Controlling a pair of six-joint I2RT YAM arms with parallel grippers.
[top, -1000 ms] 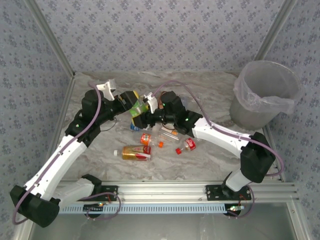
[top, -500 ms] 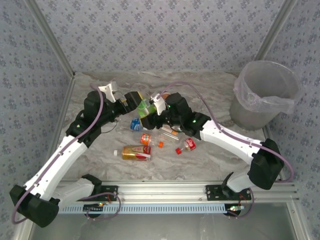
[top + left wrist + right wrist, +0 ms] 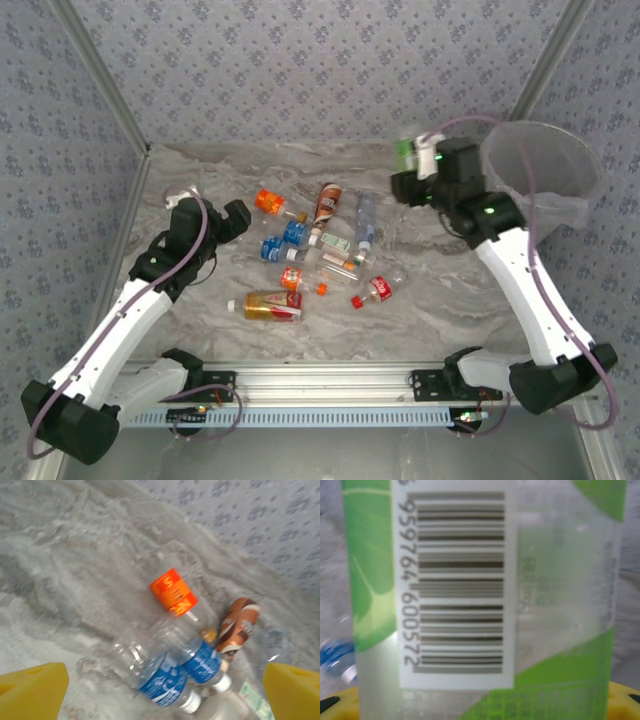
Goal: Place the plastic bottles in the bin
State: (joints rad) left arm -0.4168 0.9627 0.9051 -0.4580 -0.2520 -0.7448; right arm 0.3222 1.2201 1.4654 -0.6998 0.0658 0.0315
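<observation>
My right gripper [image 3: 408,160] pinches clear green-label bottle [image 3: 480,600] just beside round translucent bin [image 3: 560,215]. My left gripper [image 3: 238,214] spread wide, well apart from bin. Marbled grey table [image 3: 450,300]; patterned walls [image 3: 320,70].

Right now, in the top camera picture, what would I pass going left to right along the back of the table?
You'd pass the orange bottle, brown bottle, clear bottle, green bottle up in the air, then the bin.

Bright even light, faint shadows; wrist cams blurry.
</observation>
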